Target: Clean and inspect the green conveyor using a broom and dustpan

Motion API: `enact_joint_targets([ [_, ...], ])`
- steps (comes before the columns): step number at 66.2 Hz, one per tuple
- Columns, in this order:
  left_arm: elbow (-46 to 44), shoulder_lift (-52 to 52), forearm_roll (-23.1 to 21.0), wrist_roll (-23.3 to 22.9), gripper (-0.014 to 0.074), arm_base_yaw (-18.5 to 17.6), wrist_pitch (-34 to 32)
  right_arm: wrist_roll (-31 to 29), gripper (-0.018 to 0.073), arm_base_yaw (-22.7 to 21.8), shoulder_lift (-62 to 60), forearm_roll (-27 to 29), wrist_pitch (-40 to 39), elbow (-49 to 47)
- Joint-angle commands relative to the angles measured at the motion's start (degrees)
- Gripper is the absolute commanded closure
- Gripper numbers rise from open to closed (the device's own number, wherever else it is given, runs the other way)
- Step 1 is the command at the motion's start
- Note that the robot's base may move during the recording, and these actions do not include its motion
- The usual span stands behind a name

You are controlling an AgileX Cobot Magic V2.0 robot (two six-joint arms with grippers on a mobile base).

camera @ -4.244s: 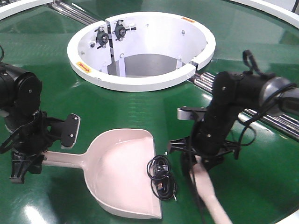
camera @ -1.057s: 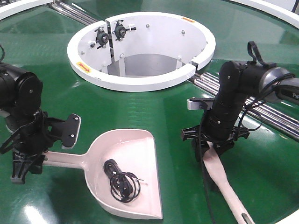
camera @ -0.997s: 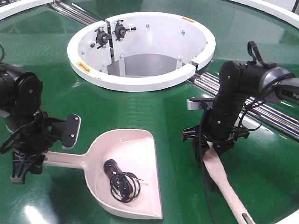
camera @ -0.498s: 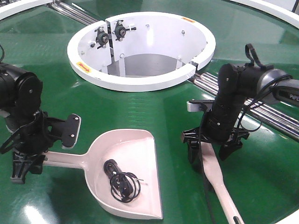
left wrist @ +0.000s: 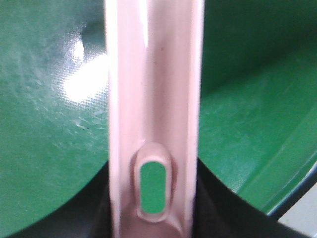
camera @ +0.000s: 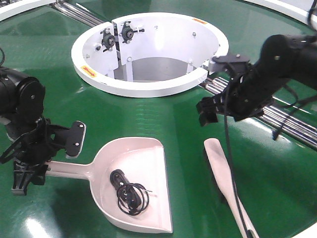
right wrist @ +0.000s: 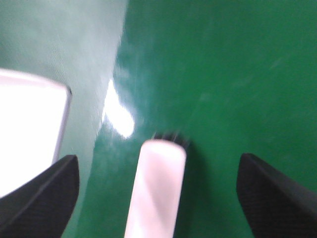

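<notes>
The dustpan (camera: 133, 183) lies on the green conveyor (camera: 163, 114) at the front left, with a black coiled cable (camera: 129, 196) inside it. My left gripper (camera: 30, 171) is shut on the dustpan's handle, which fills the left wrist view (left wrist: 153, 99) between the dark jaws of the left gripper (left wrist: 153, 220). The broom (camera: 225, 181) lies free on the belt to the right of the dustpan. My right gripper (camera: 223, 111) is open and empty, raised above and behind the broom's head. In the right wrist view the broom (right wrist: 156, 188) lies below my open right gripper (right wrist: 158, 198).
The white ring-shaped hub (camera: 148, 87) with its open centre stands at the back middle. Steel rollers (camera: 290, 124) run along a seam behind my right arm. A white rim (camera: 292, 10) curves at the far right. The right arm's cable hangs down over the broom.
My right gripper opened, let go of the broom and rose back to the right; the broom now lies flat on the belt. The cable went into the dustpan earlier. The left arm is still.
</notes>
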Motion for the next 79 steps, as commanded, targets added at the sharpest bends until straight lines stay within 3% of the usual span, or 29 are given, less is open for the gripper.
enact_joint_targets([
  [1, -1.5, -2.0, -1.1, 1.3, 0.0619, -0.5, 2.1, -2.4, -0.0025, 0.0, -8.5, -0.7, -11.9, 4.8],
  [17, -1.5, -2.0, -1.1, 1.3, 0.0619, -0.5, 2.1, -5.3, 0.0005, 0.0, -24.8, -0.4, -34.9, 25.9],
  [34, -1.5, -2.0, -1.1, 1.3, 0.0619, -0.5, 2.1, -5.3, 0.0101, 0.0, -40.0, -0.4, -46.2, 43.7],
  [46, -1.5, -2.0, -1.1, 1.3, 0.0619, -0.5, 2.1, -4.8, 0.0281, 0.0, -50.2, -0.4, -46.9, 52.5],
  [57, -1.5, -2.0, -1.1, 1.3, 0.0619, -0.5, 2.1, -4.8, 0.0578, 0.0, -56.7, -0.3, -46.4, 55.1],
  [79, -1.5, -2.0, -1.1, 1.3, 0.0619, -0.5, 2.1, -4.9, 0.0569, 0.0, -60.1, -0.3, -47.2, 55.1],
])
